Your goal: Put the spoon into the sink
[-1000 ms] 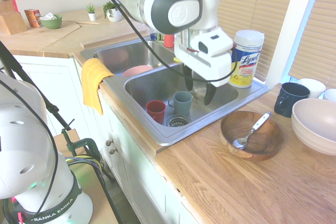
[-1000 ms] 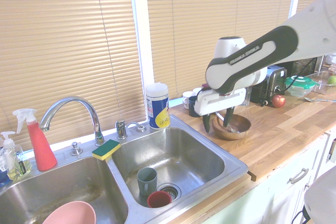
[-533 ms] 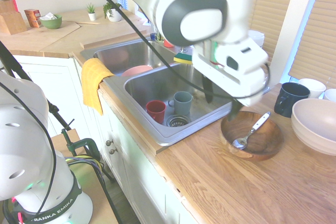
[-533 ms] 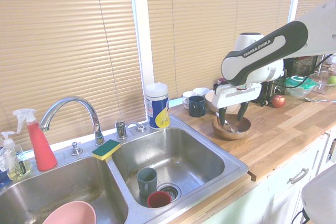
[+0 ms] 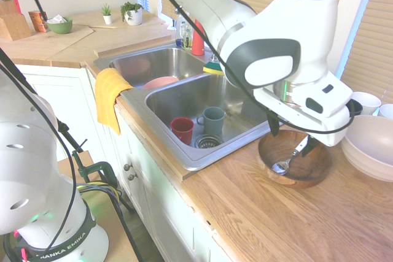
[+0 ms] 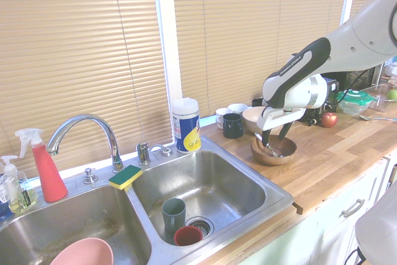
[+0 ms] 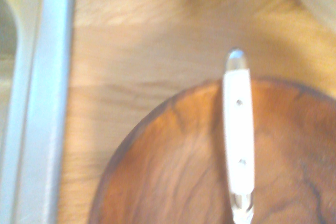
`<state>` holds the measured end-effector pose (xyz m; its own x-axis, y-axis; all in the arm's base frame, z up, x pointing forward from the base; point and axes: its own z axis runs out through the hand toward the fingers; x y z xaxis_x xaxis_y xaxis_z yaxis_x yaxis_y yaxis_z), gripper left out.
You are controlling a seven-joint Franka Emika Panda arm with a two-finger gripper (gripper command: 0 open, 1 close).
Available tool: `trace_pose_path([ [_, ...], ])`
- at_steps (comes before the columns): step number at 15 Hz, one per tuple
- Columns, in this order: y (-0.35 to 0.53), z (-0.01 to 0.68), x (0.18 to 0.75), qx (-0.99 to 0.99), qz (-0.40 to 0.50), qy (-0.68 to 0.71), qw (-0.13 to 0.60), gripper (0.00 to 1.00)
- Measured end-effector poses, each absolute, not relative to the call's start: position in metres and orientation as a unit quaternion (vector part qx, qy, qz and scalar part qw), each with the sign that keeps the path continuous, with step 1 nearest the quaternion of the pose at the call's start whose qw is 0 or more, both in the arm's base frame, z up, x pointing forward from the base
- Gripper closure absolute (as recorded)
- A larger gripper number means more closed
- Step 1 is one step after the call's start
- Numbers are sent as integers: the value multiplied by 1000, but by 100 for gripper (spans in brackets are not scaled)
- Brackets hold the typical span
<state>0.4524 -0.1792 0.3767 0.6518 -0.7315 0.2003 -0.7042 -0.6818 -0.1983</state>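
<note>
Two spoons (image 5: 290, 159) here, one with a shiny silver bowl and a pale white handle with two small rivets, lying inside the single wooden bowl (image 5: 279, 173) on the counter, just beside the sink (image 5: 161, 102). The gripper (image 5: 291, 141) hangs over it, fingers spread wide, holding nothing. Down in the sink's near basin, two mugs: one red (image 5: 182, 130), one grey-green (image 5: 213, 120).

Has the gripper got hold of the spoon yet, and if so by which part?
Nothing is held. The gripper is open above the wooden bowl, fingers either side of the spoon, which rests in the bowl with its handle against the rim.
</note>
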Motion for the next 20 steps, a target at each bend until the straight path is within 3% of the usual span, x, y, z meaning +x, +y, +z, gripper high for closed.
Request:
trace_pose_path([
  [4, -184, 366, 459, -911, -152, 381, 45, 0],
  [5, -185, 364, 461, -912, -155, 376, 45, 100],
  [20, -188, 344, 480, -913, -162, 370, 67, 100],
])
